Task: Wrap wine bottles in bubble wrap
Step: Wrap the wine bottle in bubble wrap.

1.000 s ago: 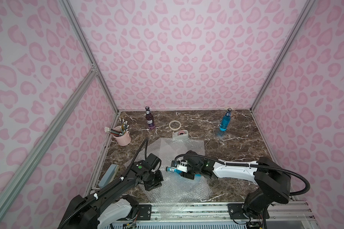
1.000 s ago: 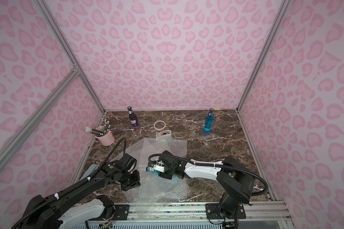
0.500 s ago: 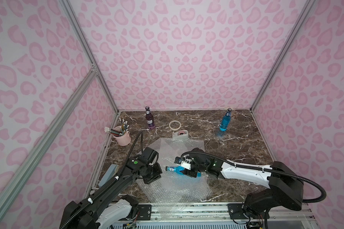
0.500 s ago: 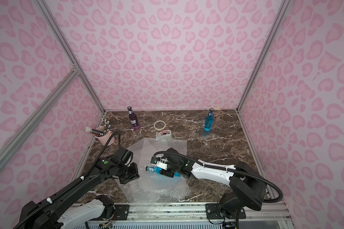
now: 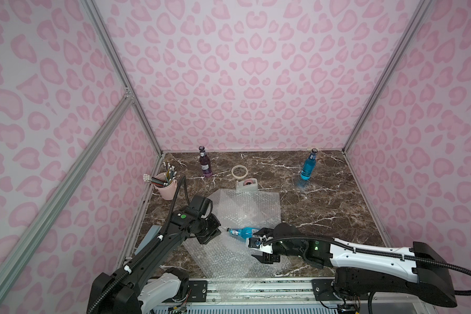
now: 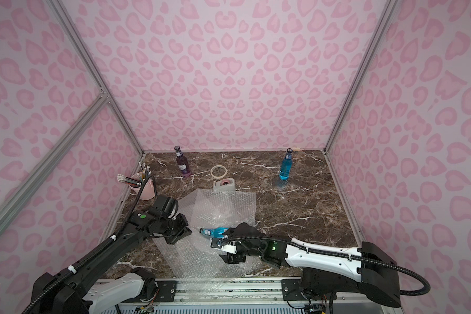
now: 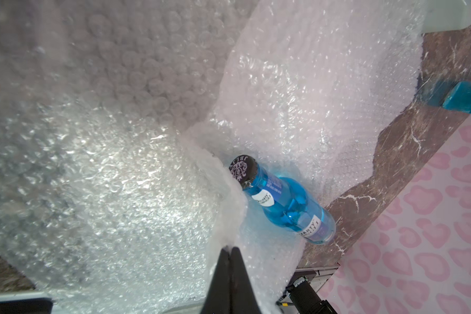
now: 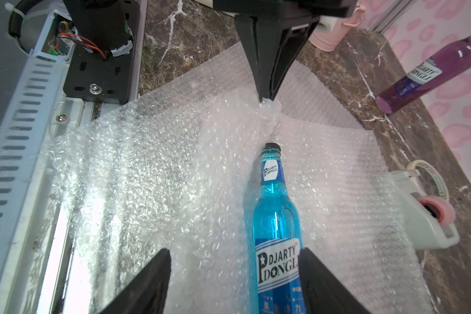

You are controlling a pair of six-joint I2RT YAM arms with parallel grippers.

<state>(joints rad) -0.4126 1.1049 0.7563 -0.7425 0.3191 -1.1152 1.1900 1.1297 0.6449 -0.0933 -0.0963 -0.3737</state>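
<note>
Blue bottle point(image 8: 276, 217) lying flat on bubble wrap point(image 8: 147, 176) on table point(image 8: 351, 68), right fingers point(image 8: 152, 277) raised above it, spread wide, not gripping. Left fingers point(image 7: 223, 277) pressed together, pinching wrap edge just beyond cap.

Robot test booth, pink patterned walls point(image 5: 242, 68)
</note>
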